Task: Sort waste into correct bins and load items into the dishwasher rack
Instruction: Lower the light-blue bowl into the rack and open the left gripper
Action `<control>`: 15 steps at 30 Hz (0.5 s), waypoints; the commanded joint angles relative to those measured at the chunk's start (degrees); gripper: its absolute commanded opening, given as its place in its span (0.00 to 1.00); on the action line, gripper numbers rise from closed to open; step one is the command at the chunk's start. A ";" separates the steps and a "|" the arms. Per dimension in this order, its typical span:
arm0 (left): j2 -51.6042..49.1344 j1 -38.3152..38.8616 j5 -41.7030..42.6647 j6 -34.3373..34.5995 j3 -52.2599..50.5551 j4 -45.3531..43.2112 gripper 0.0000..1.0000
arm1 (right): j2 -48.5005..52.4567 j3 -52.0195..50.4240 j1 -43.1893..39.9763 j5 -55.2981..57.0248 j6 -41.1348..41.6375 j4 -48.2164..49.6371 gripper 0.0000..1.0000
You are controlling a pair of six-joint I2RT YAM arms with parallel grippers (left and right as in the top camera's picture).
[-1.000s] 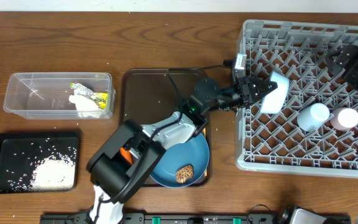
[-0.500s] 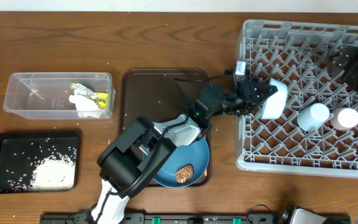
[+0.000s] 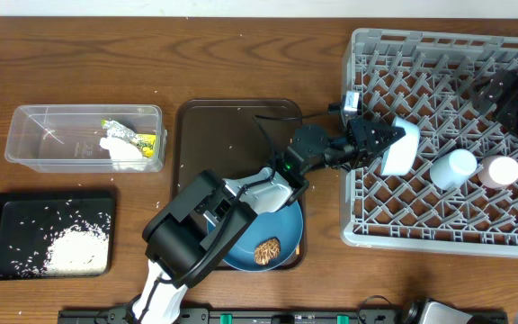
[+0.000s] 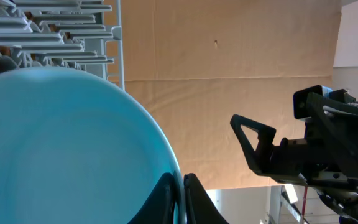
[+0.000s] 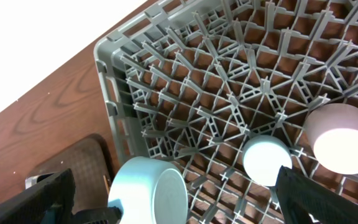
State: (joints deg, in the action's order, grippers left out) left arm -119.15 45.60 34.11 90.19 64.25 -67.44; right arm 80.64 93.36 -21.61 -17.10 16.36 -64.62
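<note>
My left gripper (image 3: 378,142) is shut on the rim of the small white bowl (image 3: 403,144). It holds the bowl on its side over the left part of the grey dishwasher rack (image 3: 439,54). In the left wrist view the fingers (image 4: 166,196) pinch the bowl's edge (image 4: 61,143). My right gripper (image 5: 176,176) hangs open and empty above the rack's far right (image 3: 504,90). A light blue cup (image 3: 454,168) and a pink cup (image 3: 499,171) stand upside down in the rack. The blue plate (image 3: 241,247) carries a brown food lump (image 3: 268,250).
The plate sits on a dark brown serving tray (image 3: 214,126). A clear tub (image 3: 43,135) at the left holds a white tissue (image 3: 120,148) and a yellow-green wrapper (image 3: 133,137). The black tray (image 3: 7,225) at the front left holds rice (image 3: 75,250).
My left gripper has carried the bowl a little nearer, still over the rack. The right arm has barely moved.
</note>
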 commanded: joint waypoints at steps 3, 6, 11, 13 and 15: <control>-0.48 0.07 1.75 -1.86 -0.20 1.18 0.08 | 0.26 0.28 -0.55 0.44 0.28 -0.11 0.96; -0.48 0.09 1.01 -2.84 -0.28 1.16 0.08 | 0.26 0.28 -0.55 0.44 0.28 -0.11 0.97; -0.48 0.11 -1.20 -0.90 -0.26 0.57 0.10 | 0.26 0.28 -0.55 0.66 0.28 -0.09 0.97; -0.48 0.24 -2.08 0.92 -0.26 0.44 0.10 | 0.26 0.28 -0.55 0.68 0.28 -0.11 0.97; -0.48 0.59 -2.99 2.29 -0.26 -0.44 0.10 | 0.26 0.28 -0.55 0.70 0.28 -0.07 0.97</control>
State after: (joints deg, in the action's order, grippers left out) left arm -119.15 45.74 32.97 90.63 64.23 -66.54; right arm 80.64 93.36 -21.61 -16.88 16.34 -64.69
